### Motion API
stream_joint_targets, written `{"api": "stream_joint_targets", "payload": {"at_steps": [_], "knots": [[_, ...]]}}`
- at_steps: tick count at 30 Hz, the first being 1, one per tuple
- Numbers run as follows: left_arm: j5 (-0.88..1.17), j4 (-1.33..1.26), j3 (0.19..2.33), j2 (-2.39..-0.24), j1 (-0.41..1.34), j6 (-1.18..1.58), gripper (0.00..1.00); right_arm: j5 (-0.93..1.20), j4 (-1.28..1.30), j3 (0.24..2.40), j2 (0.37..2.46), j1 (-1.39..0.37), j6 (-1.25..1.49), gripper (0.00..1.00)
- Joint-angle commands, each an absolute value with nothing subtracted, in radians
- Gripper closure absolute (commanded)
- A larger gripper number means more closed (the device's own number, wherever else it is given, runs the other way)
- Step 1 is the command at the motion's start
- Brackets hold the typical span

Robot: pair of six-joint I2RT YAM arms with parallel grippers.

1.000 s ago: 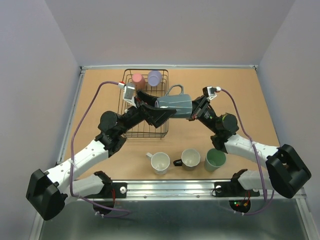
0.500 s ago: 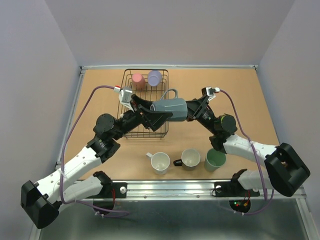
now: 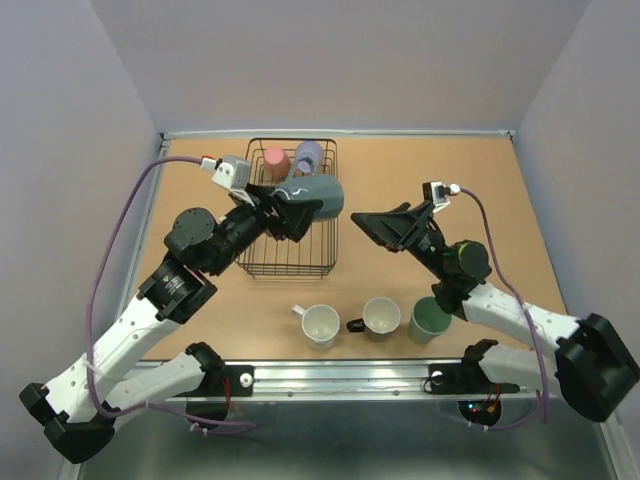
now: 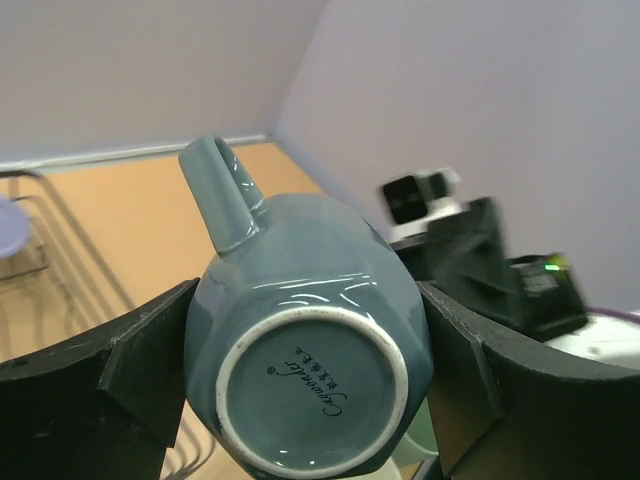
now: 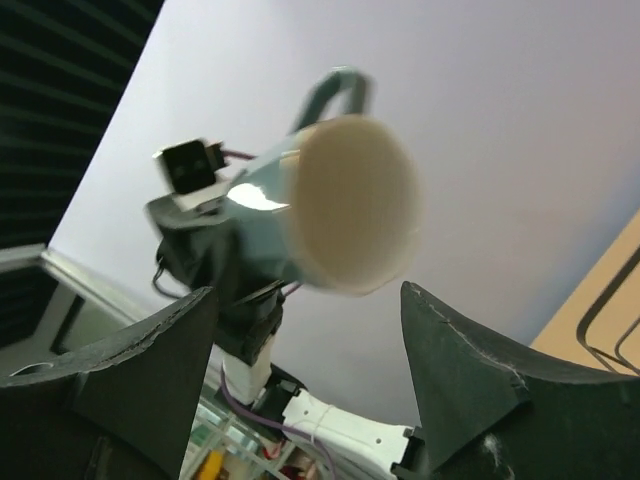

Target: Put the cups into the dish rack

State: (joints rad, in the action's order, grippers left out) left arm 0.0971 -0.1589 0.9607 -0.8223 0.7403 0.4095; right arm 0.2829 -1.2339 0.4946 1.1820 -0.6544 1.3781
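A grey-blue cup [image 3: 316, 192] with a cream inside hangs on its side over the right part of the black wire dish rack [image 3: 290, 258]. My left gripper [image 3: 293, 207] is shut on it. In the left wrist view the cup's base [image 4: 312, 385] faces the camera, and the fingers [image 4: 150, 380] press both its sides. My right gripper [image 3: 370, 224] stands open and holds nothing, to the right of the rack. In the right wrist view the cup [image 5: 340, 205] floats beyond my open right gripper [image 5: 308, 295], clear of it. A pink cup [image 3: 277, 160] and a lavender cup [image 3: 309, 155] sit in the rack's far end.
Three cups stand in a row near the front edge: a white one [image 3: 320, 325], a cream one with a black handle [image 3: 381, 316], and a mint green one [image 3: 431, 319]. Walls close the table at the back and sides.
My right gripper opened, let go of the grey-blue cup and drew back to the right. My left arm carried the cup up and left, over the rack.
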Motion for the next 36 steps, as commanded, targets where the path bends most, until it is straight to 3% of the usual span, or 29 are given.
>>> {"api": "stream_joint_targets", "payload": {"at_steps": [1,6,9,18,30,36], "knots": [[-0.141,0.038,1.092,-0.817,0.738,0.279,1.0,0.212,-1.044,0.511,0.999,-0.66,1.169,0.21],[-0.339,0.256,1.138,-0.899,0.735,0.229,1.0,0.062,-0.57,0.577,0.85,-0.66,0.97,0.21],[-0.397,0.316,1.132,-0.945,0.73,0.196,1.0,0.008,-0.427,0.604,0.79,-0.66,0.919,0.21],[-0.472,0.278,1.083,-1.061,0.675,-0.029,1.0,-0.034,-0.313,0.609,0.742,-0.66,0.845,0.21],[-0.013,0.137,1.055,-1.225,0.437,-0.101,1.0,-0.018,-0.302,0.595,0.772,-0.66,0.801,0.21],[0.058,0.112,1.088,-1.319,0.411,-0.136,1.0,-0.023,-0.302,0.569,0.767,-0.66,0.799,0.21]]}}
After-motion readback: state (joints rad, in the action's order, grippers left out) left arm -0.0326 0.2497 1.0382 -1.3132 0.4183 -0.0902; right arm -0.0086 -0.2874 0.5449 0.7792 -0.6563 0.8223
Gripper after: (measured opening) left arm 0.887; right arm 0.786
